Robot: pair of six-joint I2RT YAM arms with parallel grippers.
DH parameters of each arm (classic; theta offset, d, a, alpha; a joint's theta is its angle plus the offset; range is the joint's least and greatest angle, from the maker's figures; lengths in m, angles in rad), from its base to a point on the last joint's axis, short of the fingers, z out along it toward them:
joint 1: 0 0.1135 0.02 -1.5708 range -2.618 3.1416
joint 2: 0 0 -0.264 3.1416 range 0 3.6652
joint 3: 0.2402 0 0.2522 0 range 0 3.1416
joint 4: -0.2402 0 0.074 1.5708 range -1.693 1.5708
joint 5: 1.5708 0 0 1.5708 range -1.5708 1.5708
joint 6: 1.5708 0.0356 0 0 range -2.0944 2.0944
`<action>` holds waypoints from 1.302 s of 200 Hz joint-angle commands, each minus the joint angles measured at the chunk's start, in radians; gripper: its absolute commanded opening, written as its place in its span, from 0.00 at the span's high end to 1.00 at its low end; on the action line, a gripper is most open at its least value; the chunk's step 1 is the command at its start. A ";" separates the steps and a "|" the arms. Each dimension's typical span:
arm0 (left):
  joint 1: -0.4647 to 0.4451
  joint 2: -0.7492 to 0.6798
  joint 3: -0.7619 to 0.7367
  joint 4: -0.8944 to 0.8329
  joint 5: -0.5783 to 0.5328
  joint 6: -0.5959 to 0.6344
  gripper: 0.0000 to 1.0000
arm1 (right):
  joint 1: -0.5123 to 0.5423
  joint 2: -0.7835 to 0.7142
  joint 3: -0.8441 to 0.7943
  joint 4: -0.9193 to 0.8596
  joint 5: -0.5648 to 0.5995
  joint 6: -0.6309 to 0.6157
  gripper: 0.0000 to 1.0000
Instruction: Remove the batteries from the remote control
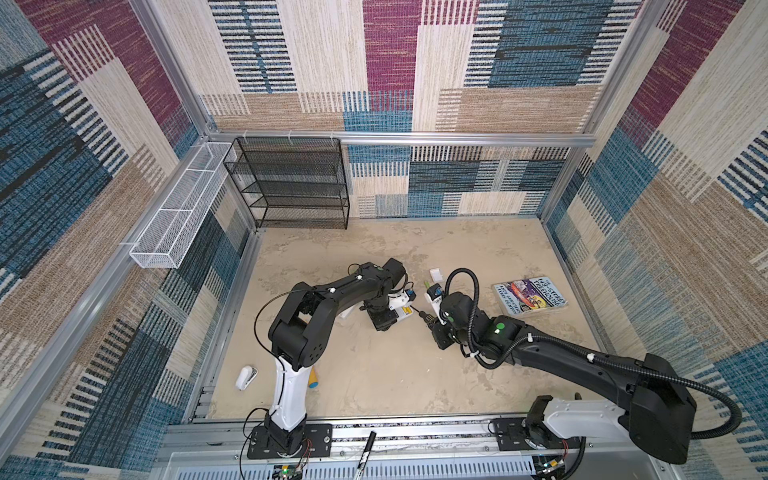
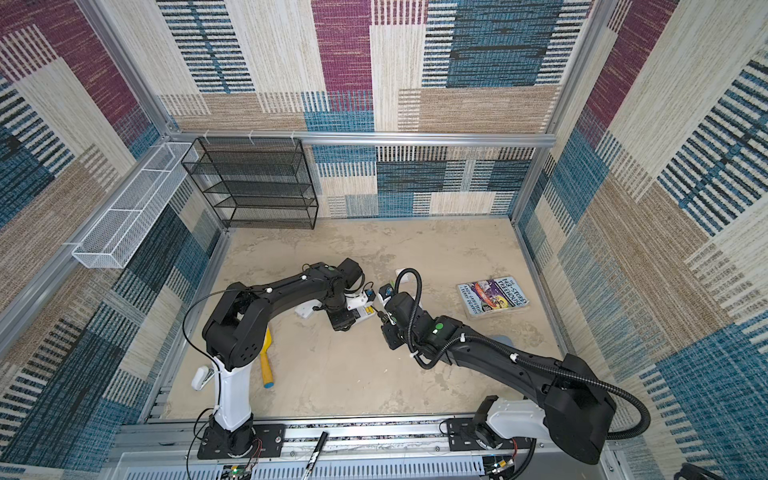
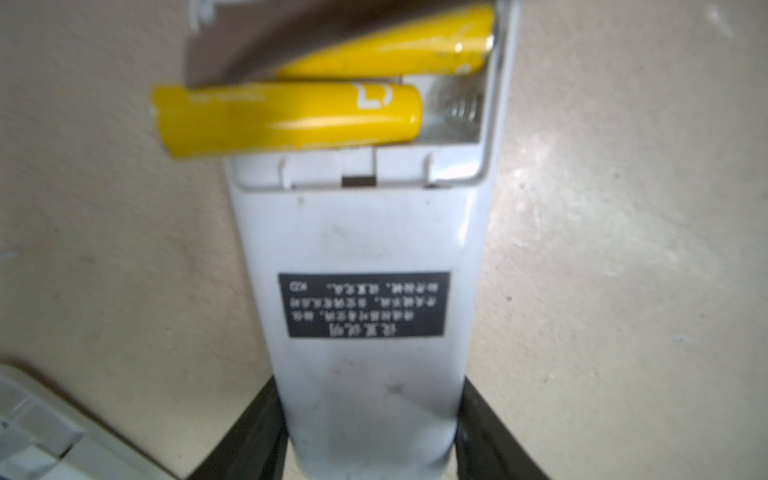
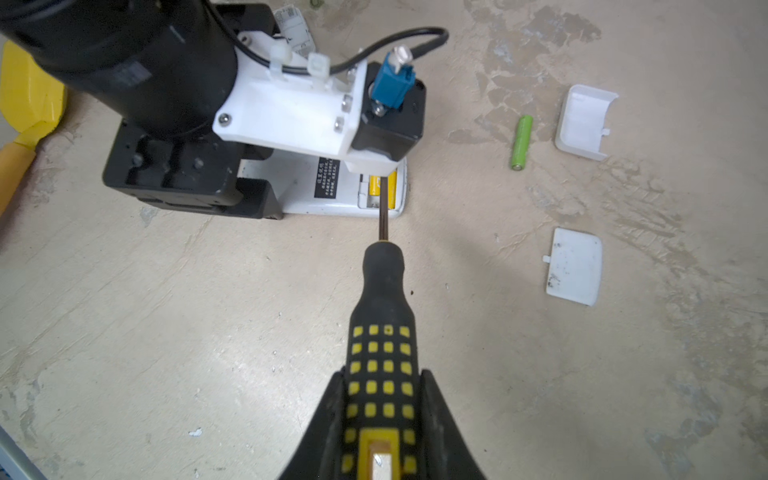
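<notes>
Screwdriver (image 4: 384, 332), pinched by right fingers (image 4: 322, 436), reaches two yellow batteries (image 3: 286, 118) in the open remote (image 3: 365, 232) clamped between left fingers (image 3: 249, 436). Lever gently under the one jutting out, keeping the remote pinned.

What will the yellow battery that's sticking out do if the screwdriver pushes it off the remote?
The yellow battery is a smooth, round cylinder, so it will probably roll on the flat table. It looks stiff and hard, so it likely won't bend. One end sticks out past the remote, so a light push from the screwdriver may free it.
</notes>
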 commanded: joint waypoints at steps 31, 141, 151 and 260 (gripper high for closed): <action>-0.002 0.021 -0.015 -0.050 -0.026 0.012 0.43 | 0.002 0.003 0.054 -0.119 -0.056 -0.045 1.00; 0.009 0.025 -0.010 -0.048 -0.051 0.030 0.43 | 0.002 0.029 0.094 -0.155 -0.055 -0.021 1.00; 0.016 0.026 -0.009 -0.051 -0.051 0.030 0.43 | 0.001 0.036 0.106 -0.161 -0.057 -0.021 1.00; 0.042 0.032 -0.003 -0.055 -0.091 0.052 0.43 | 0.001 0.092 0.155 -0.212 -0.064 -0.031 1.00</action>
